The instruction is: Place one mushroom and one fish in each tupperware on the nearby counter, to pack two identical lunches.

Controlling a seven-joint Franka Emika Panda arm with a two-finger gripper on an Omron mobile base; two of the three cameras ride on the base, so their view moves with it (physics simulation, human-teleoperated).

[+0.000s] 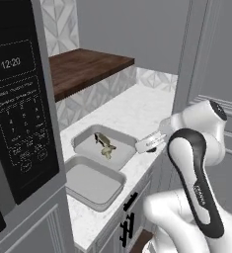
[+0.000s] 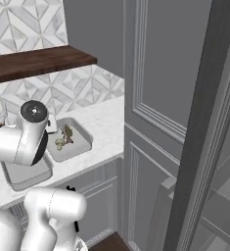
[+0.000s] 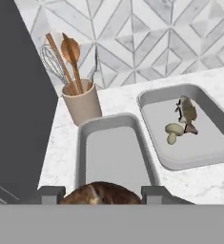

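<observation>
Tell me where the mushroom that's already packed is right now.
The mushroom lies in the right-hand tupperware in the hand view, just beside the fish; the neighbouring tupperware sits to its left on the counter.

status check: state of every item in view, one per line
Far tub: holds one mushroom and one fish.
Near tub: empty.
Gripper: closed on a brown item, above the near tub's edge.
Utensil cup: upright, holding whisk and wooden spoons.
Microwave: door closed, clock lit.
</observation>
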